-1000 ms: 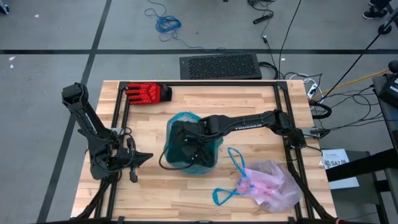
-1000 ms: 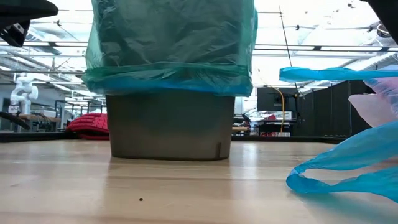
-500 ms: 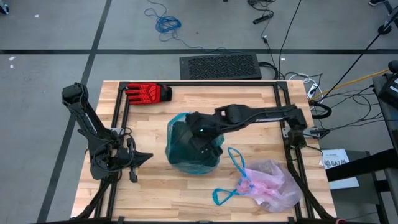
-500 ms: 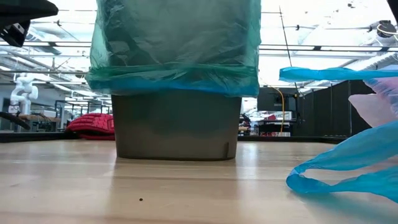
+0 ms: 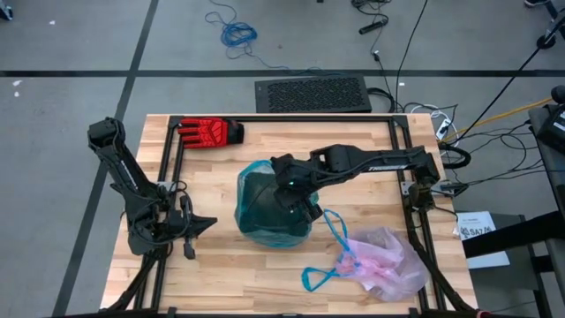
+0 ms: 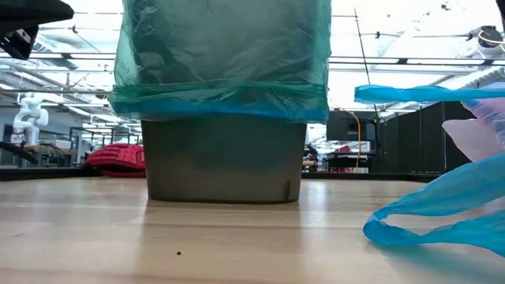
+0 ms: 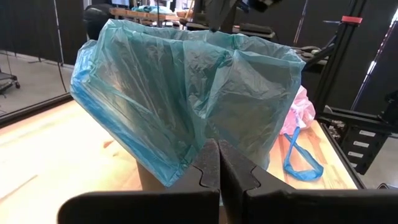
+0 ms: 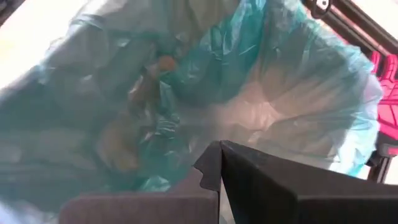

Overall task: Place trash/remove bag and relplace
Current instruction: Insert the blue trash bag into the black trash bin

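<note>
I am seeing the left gripper [image 5: 210,223] parked at the left edge of the tabletop [image 5: 212,274], its fingers [image 7: 205,168] pressed together on nothing and pointing toward the one bin [image 6: 223,167] that is sitting ahead of them in the middle. One red glove [image 5: 210,132] is lying at the far edge, well away from those fingers. The bin is wearing one teal-green bag [image 5: 269,205] as its liner, folded down over the rim. My right gripper [image 5: 296,205] is hanging over the bin's mouth, its fingers [image 8: 214,165] also pinched tight and carrying nothing; in the right wrist view they are pointing down into the liner, where I am making out a couple of brownish wads [image 8: 134,106] through the folds, too blurred for me to count. Beyond the right fingers, toward the near right corner, one pale pink-white bag [image 5: 388,263] is lying in a loose heap on the wood, apart from the bin. I am counting two blue drawstring loops [image 5: 328,263] trailing from it, one reaching toward the bin and one curling toward the front edge.
</note>
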You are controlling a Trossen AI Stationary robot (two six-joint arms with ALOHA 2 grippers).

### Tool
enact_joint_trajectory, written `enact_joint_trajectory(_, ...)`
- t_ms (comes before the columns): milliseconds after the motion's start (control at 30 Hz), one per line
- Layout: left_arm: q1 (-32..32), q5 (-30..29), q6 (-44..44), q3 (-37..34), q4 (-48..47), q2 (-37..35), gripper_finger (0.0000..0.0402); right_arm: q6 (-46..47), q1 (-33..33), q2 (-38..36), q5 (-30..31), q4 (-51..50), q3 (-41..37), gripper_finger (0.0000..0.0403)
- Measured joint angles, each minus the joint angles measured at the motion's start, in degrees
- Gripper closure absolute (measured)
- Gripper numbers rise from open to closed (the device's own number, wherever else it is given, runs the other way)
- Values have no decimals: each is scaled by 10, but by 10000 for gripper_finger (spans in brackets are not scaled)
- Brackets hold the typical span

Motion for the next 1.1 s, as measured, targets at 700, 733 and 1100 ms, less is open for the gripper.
enact_joint_trajectory(700,0,0,0,0,-6,0,402,-71,-48,99,-32,68,0,403)
enact_joint_trajectory(733,0,0,0,0,-8,0,402,-75,-46,94,-25,73,-1,403)
enact_joint_trajectory(1100,0,0,0,0,-10,0,402,-120,-32,78,-29,233,-2,403)
